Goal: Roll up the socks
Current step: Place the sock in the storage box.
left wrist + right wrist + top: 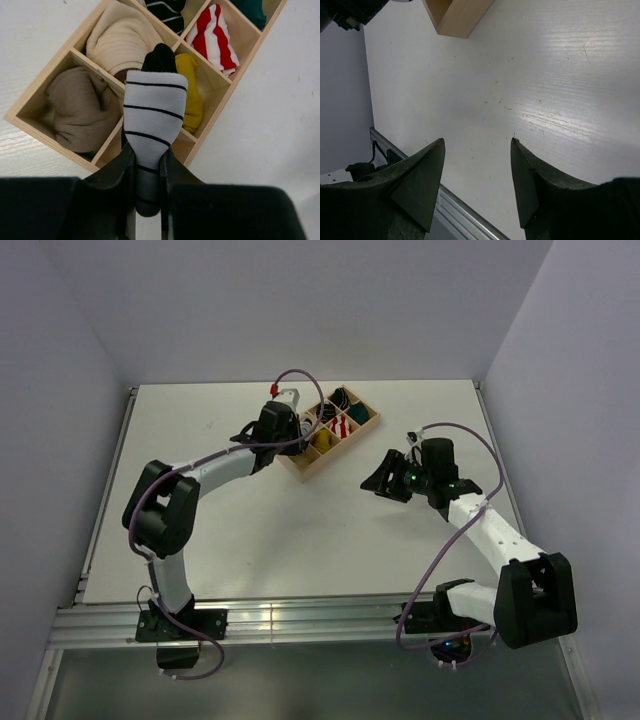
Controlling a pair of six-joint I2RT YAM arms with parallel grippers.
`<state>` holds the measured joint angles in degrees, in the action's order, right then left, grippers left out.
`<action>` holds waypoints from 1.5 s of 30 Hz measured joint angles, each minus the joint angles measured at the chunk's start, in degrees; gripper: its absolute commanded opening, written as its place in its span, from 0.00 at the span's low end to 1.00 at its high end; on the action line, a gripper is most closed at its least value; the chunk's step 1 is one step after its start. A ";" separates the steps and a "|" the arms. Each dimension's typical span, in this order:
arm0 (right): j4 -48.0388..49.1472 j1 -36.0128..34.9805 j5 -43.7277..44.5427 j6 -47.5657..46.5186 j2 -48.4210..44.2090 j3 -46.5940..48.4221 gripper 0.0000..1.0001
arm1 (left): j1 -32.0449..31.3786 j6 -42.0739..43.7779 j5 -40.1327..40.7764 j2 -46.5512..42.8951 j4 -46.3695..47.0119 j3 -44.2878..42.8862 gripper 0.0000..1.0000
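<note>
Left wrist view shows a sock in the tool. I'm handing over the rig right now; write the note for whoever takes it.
Left tool: shut on the striped sock, held above the wooden box.
Right tool: open, holding nothing, over bare table beside the box.
Mustard-yellow sock: already in a box compartment, right under the held sock.
Done: the striped sock looks bundled and is lifted.
Left: probably lower it into the empty compartment next to the mustard-yellow sock and release. Whether the two socks touch is unclear.

Overhead and close wrist views share, seemingly, the wooden tray (218, 116).
</note>
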<state>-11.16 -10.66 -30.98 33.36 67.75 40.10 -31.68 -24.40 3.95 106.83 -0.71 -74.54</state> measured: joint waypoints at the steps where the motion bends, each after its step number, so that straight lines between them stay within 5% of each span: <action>1: 0.00 0.07 -0.20 0.00 0.00 -0.04 0.62 | 0.00 -0.31 -0.31 0.59 0.00 -0.13 0.00; 45: 1.77 0.59 -6.05 0.11 3.76 -0.07 0.60 | -4.57 -13.00 8.07 8.85 -15.26 -8.35 0.00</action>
<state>-9.39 -10.07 -37.04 33.47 71.50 40.03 -36.25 -37.41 12.01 115.68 -15.97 -82.89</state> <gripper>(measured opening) 0.599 0.189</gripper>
